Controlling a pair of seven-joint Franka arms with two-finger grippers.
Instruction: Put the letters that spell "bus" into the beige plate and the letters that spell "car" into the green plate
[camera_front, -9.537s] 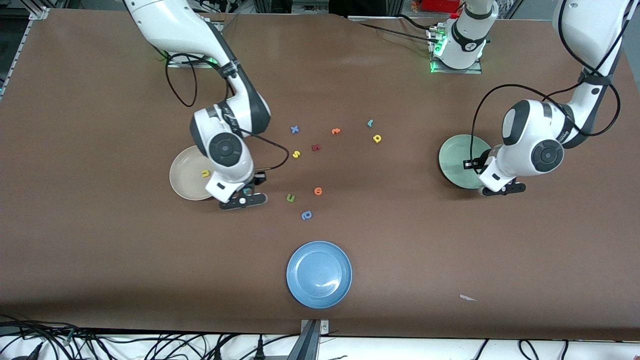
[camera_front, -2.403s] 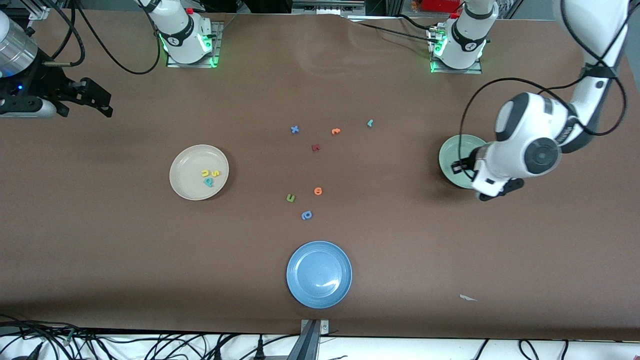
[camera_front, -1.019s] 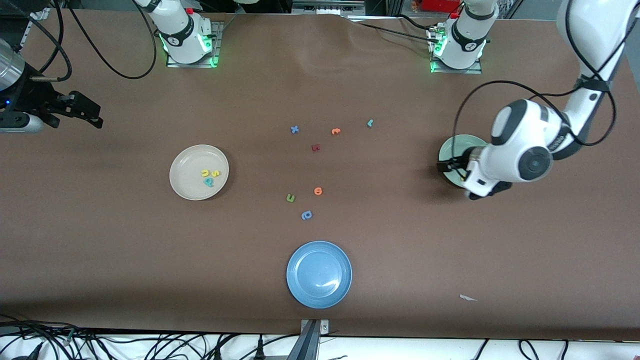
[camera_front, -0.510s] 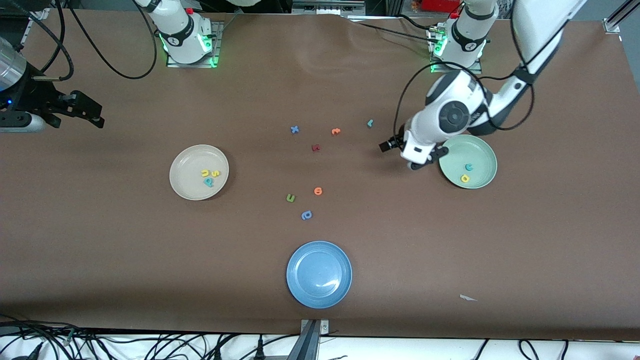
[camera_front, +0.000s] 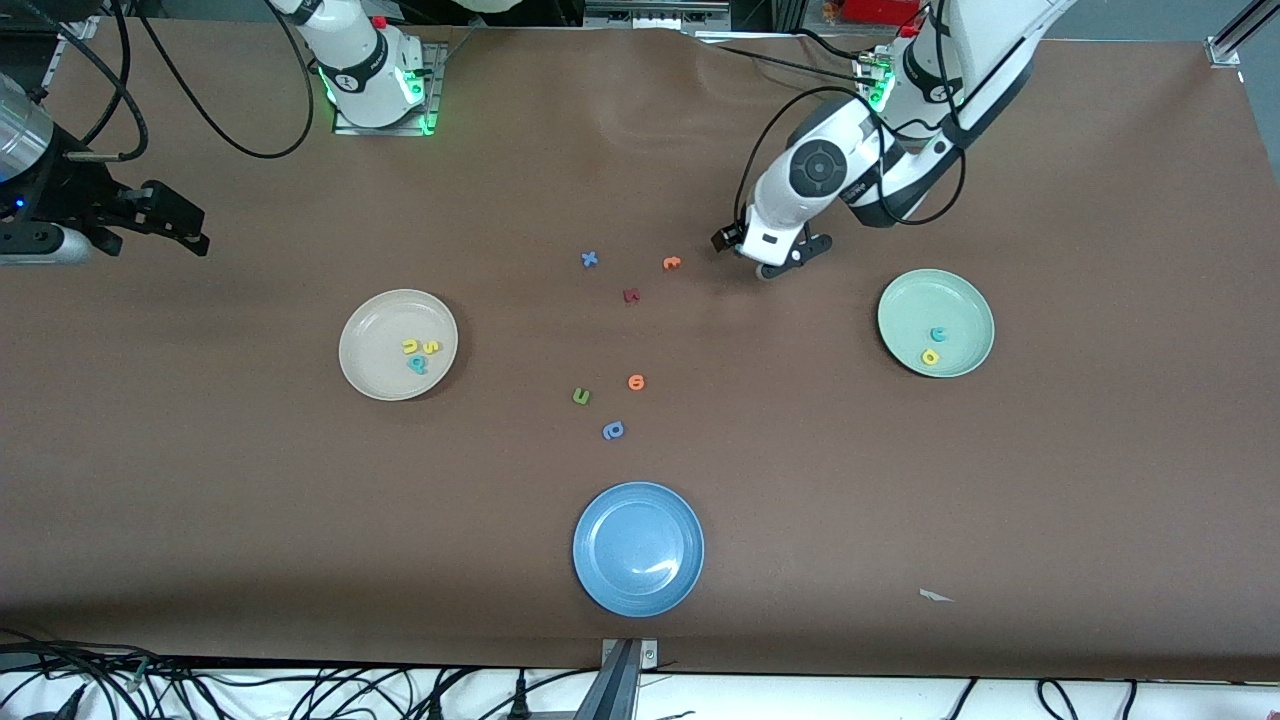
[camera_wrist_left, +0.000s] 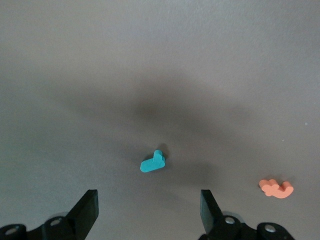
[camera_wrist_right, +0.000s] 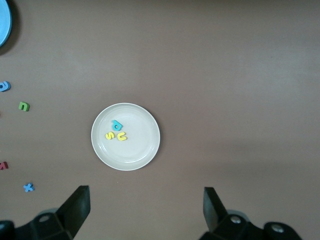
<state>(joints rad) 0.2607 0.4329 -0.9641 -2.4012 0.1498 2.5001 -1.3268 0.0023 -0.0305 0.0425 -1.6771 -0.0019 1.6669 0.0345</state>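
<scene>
Left wrist view shows the thin teal r (camera_wrist_left: 153, 162) lying on the surface between the spread fingers of the left claw (camera_wrist_left: 148, 210), untouched. The green plate (camera_front: 965, 296) already holds c and a; the beige plate (camera_front: 372, 312) holds b, u, s. Next, I judge: lower, pinch the r. The right claw (camera_wrist_right: 145, 206) waits, released, over bare surface.

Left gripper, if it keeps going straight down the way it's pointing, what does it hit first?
Most likely the thin teal r, lying alone on the table between the open fingers of the left gripper. Nothing else shows in that line; the orange letter lies off to one side.
</scene>
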